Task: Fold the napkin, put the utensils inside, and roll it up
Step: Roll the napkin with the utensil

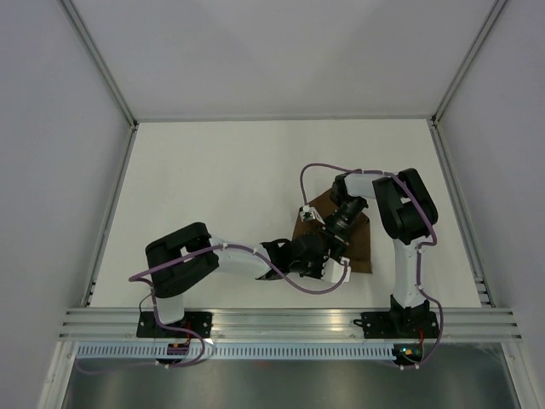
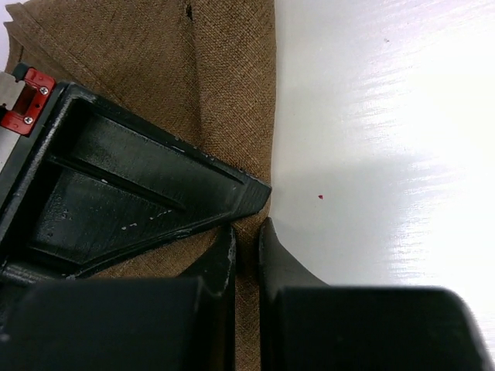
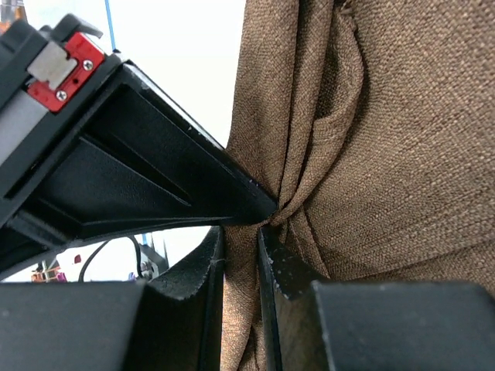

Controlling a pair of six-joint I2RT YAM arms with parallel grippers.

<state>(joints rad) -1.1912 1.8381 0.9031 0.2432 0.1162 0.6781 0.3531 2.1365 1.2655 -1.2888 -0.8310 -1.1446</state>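
Note:
The brown napkin [image 1: 359, 247] lies on the white table at the right of centre, partly hidden under both arms. My left gripper [image 1: 330, 256] is shut on the napkin's edge; in the left wrist view the cloth [image 2: 155, 69] runs between the nearly closed fingertips of that gripper [image 2: 247, 232], right at the border with bare table. My right gripper [image 1: 327, 232] is shut on a bunched fold of the napkin [image 3: 402, 139], and creases radiate from the pinch at its tips [image 3: 241, 232]. The two grippers sit close together over the cloth. The utensils are out of view.
The white table [image 1: 221, 187] is ringed by pale enclosure walls with metal corner posts. An aluminium rail [image 1: 281, 319] carrying both arm bases runs along the near edge. A purple cable [image 1: 315, 170] loops above the right wrist. A tiny red speck [image 2: 321, 196] marks the table.

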